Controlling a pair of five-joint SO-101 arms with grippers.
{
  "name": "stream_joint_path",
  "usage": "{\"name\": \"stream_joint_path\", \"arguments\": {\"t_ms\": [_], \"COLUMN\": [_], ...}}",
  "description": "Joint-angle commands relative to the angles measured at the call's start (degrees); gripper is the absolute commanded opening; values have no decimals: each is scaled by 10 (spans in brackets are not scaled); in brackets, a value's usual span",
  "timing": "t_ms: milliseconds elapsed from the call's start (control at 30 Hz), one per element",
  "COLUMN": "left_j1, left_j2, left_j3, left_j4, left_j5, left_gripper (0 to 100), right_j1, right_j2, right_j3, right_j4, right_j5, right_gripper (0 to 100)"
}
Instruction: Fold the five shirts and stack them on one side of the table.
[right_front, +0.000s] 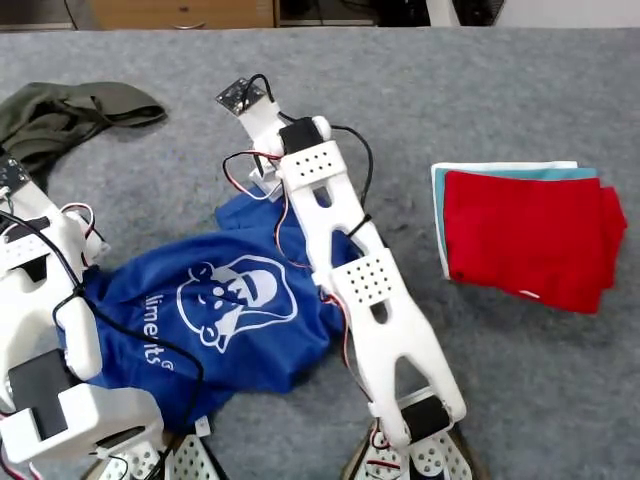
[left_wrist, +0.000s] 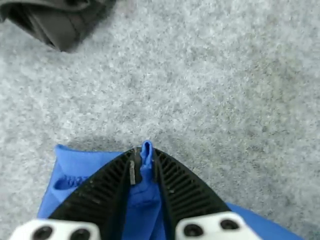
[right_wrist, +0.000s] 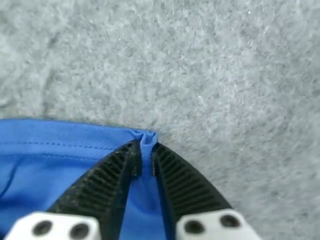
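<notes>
On the right side of the grey table (right_front: 480, 90) sits a neat stack of folded shirts: a red shirt (right_front: 530, 235) on top, a teal shirt (right_front: 560, 173) under it showing along the far edge, and a white shirt (right_front: 505, 165) at the bottom, showing as a thin rim at the far and left edges. At the far left corner an olive shirt (right_front: 60, 115) lies crumpled and unfolded.

The blue shirt (right_front: 230, 320), printed in white on its chest, lies loosely spread at the near left of the table, between the two arms and partly under them, with its fabric wrinkled.

The left tool (left_wrist: 144, 150) is closed tight on a small pinch of blue cloth that sticks up between its black ribbed fingertips (left_wrist: 165, 167), at the left edge of the blue shirt; the olive shirt lies farther off beyond it. The right tool (right_wrist: 143, 142) is likewise closed narrow, gripping a folded corner at the far edge of the blue shirt, with bare grey table just beyond the tips
</notes>
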Motion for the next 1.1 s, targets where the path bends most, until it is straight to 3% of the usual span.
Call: {"name": "stream_joint_path", "arguments": {"t_ms": [0, 400, 667, 1067], "left_j1": [6, 8, 14, 69], "left_j2": [-4, -4, -11, -204], "left_j3": [-3, -2, -19, -457], "left_j4": [-8, -8, 3, 373], "left_j5": [4, 4, 5, 4], "left_gripper": [19, 19, 19, 19], "right_j1": [10, 32, 46, 84], "right_j2": [-42, -68, -206, -602], "right_j3": [-3, -124, -120, -114], "right_j4": [-7, 30, 78, 143], "right_j5": [-14, -11, -8, 129], "right_gripper": [30, 5, 2, 2]}}
